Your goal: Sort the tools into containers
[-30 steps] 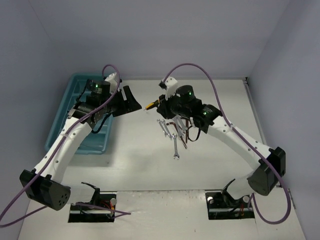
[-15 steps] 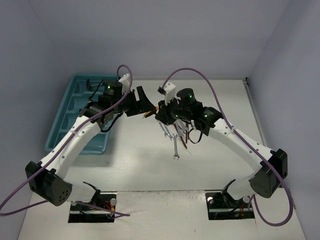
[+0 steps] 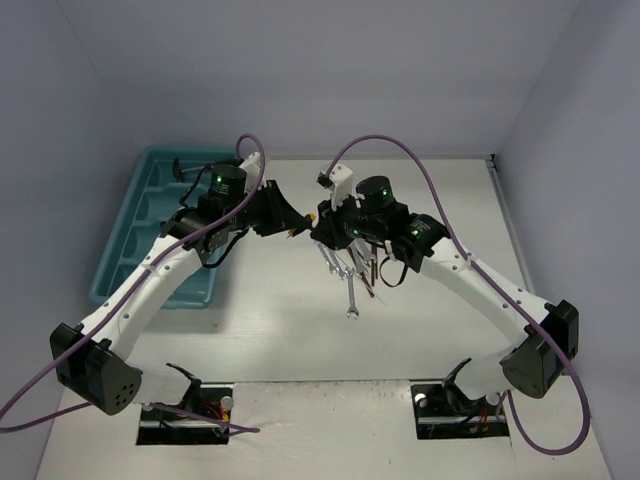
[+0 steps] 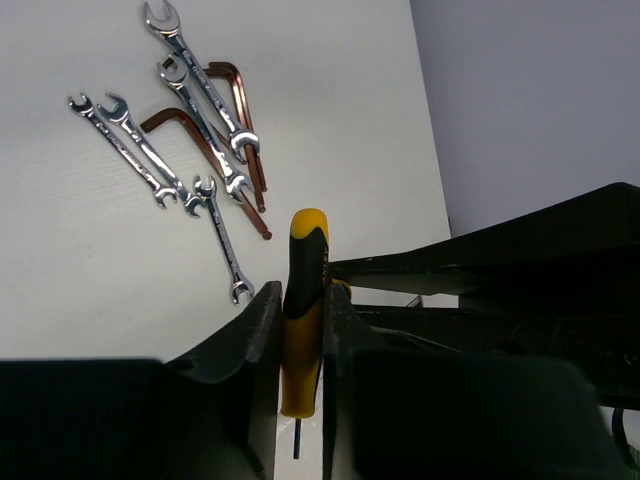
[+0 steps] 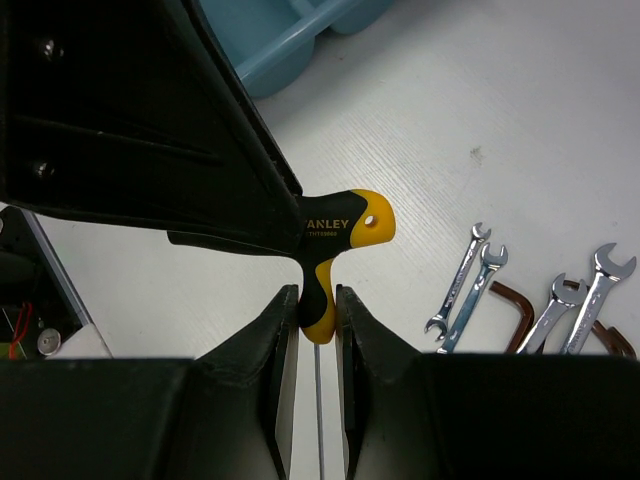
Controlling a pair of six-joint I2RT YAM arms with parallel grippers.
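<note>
The teal tray (image 3: 140, 195) sits at far left. Mid-air between the arms, the left gripper (image 4: 302, 300) clamps the yellow-and-black screwdriver (image 4: 307, 240), and the right gripper (image 5: 317, 300) grips it too: a handover. Next, the right must release so the left can carry it to 1 compartment.

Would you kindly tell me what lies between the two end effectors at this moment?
The yellow-and-black screwdriver spans the gap: the left end effector and right end effector both clamp it, as both wrist views show.
</note>
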